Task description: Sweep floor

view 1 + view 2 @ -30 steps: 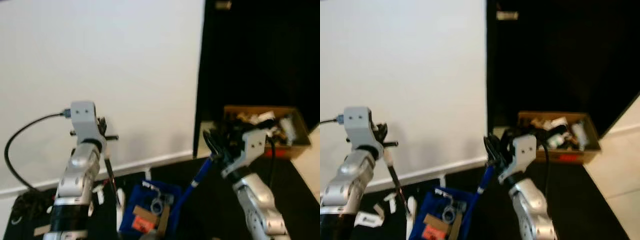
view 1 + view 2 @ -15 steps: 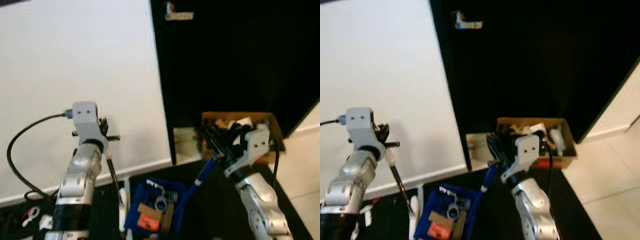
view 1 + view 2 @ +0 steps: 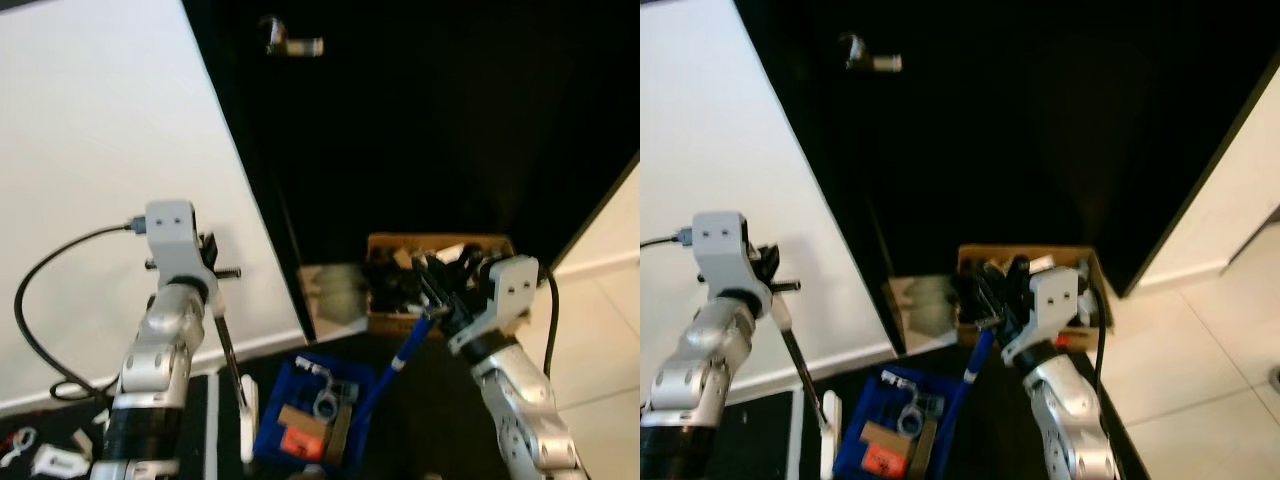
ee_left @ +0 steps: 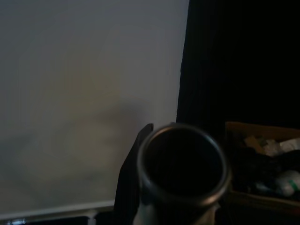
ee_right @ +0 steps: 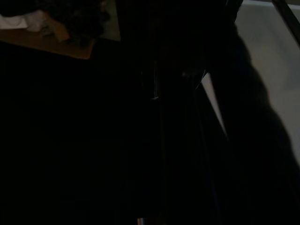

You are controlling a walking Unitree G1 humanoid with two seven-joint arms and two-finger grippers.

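the camera has swung since a second ago, so the black door [image 3: 420,130] now sits at 12 o'clock. the right gripper [image 3: 432,295] stays clamped on the blue dustpan [image 3: 318,412] handle at 5 o'clock. the left gripper [image 3: 205,262] holds the thin broom stick [image 3: 228,355]. cardboard box [image 3: 440,285] behind. no writing can be read.

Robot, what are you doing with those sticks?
The robot is sweeping up. Its right gripper holds the long blue handle of a blue dustpan, which already has scraps of card and small bits in it. Its left gripper holds a thin dark broom stick that reaches down beside the dustpan. Behind them a cardboard box full of odds and ends sits by a black door.
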